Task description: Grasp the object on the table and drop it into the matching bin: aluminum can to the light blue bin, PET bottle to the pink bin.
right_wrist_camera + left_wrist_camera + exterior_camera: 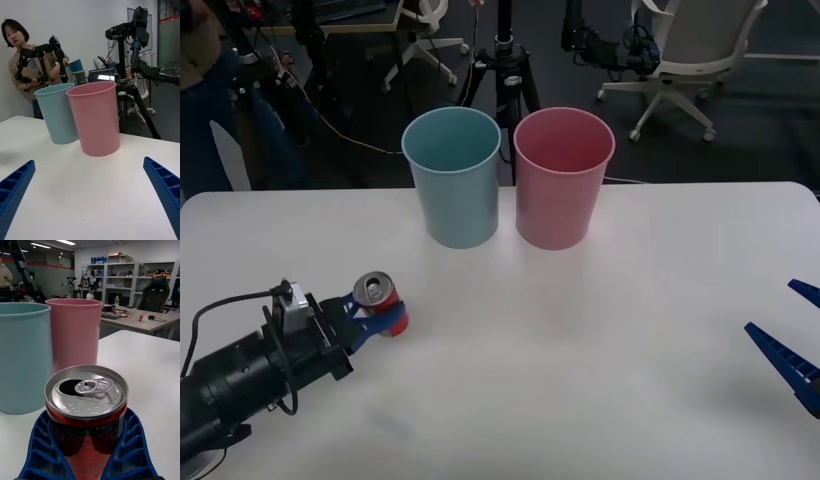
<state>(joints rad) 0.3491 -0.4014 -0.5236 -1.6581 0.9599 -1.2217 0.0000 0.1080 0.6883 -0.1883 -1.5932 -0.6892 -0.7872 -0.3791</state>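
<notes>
The aluminum can (87, 416) is showing a brushed silver metal top with a shiny pull tab, while its red painted side is looking glossy and is catching reflections. The fingers (41, 450) of the left gripper (380, 315) are looking like matt blue plastic, ribbed on their outer faces; the right gripper (90, 195) is showing the same ribbed blue plastic. The light blue bin (452, 180) and the pink bin (563, 180) are appearing as smooth plastic with a soft, satin sheen. The table (600, 350) is presenting a smooth white top, faintly glossy, and is mirroring the bins dimly.
</notes>
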